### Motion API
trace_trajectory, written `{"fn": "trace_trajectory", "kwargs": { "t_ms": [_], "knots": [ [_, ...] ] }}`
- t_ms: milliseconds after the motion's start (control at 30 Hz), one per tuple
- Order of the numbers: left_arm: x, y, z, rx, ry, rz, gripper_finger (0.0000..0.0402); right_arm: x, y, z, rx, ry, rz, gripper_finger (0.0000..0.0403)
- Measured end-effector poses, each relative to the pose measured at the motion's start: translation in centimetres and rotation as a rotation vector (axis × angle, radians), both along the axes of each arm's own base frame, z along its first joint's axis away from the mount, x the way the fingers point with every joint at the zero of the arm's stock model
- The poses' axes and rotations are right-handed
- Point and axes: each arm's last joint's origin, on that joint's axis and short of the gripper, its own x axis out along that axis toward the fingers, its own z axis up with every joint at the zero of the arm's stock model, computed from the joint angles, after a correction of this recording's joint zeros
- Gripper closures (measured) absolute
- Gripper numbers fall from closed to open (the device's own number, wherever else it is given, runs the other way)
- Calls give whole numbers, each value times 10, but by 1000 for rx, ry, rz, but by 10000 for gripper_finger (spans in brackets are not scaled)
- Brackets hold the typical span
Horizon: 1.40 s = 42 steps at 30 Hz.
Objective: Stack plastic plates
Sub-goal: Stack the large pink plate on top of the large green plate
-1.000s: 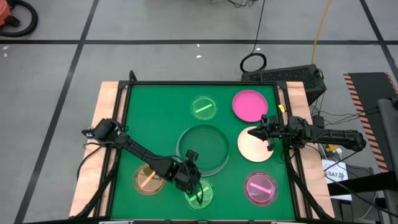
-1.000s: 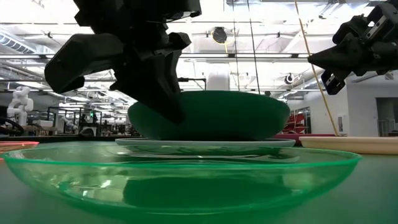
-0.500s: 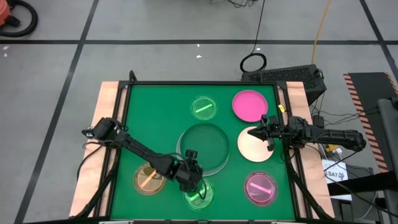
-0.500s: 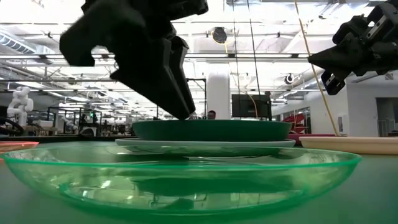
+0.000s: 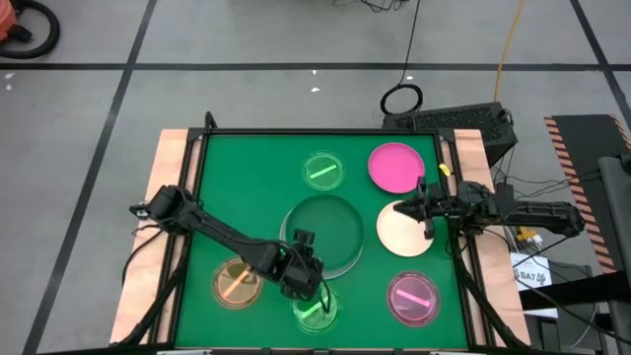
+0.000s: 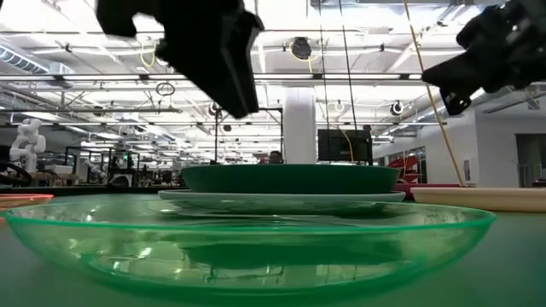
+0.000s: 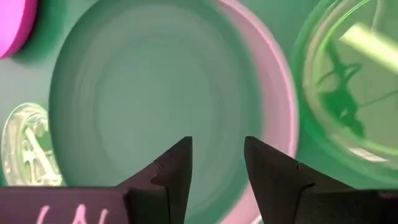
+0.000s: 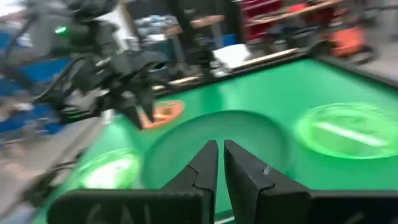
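Note:
A dark green plate (image 5: 321,233) lies flat on a large pale plate (image 7: 275,106) at the table's middle. My left gripper (image 7: 217,163) hangs open above the stack's near left edge (image 5: 299,258), with nothing between its fingers. My right gripper (image 5: 404,208) hovers shut over the cream plate (image 5: 404,237) at the right, well above it in the low view (image 6: 452,95). The bright pink plate (image 5: 396,168) lies far right. Translucent green plates lie at the far middle (image 5: 323,171) and the near middle (image 5: 315,310). An orange plate (image 5: 235,285) lies near left and a striped pink plate (image 5: 412,299) near right.
The green table top (image 5: 246,187) has bare room at its far left. Raised wooden side rails (image 5: 174,197) run along both sides. The near translucent green plate (image 6: 247,243) fills the low view's foreground, close under my left arm.
My left gripper has let go of the dark green plate's near edge and risen. The plate, which was tilted with its near edge up, has dropped and now lies level on the pale plate.

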Motion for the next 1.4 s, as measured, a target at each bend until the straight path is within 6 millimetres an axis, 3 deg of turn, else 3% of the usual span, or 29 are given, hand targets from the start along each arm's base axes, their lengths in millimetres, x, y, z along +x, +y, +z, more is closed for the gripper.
{"fn": "trace_trajectory", "kwargs": {
  "t_ms": [133,267,400,500,733,1000,1233,1400],
  "knots": [
    [3,19,-1,18,7,30,247,5,-3,7,-24,120,-76,378],
    [-10,38,1,10,-13,58,248,14,-5,14,-30,211,-112,378],
    [-52,69,0,-25,-97,115,248,26,-7,21,-57,294,-144,378],
    [-85,86,12,-98,-282,168,248,34,-9,25,-94,372,-181,378],
    [-137,98,19,-203,-619,197,248,64,-18,36,-175,542,-268,378],
    [-146,99,-1,-207,-730,206,248,98,-45,41,-173,835,-345,344],
    [-142,95,-3,-278,-764,250,248,111,-68,22,-89,961,-431,280],
    [-143,88,-1,-329,-781,239,248,117,-75,2,-46,1046,-453,248]
  ]
}}
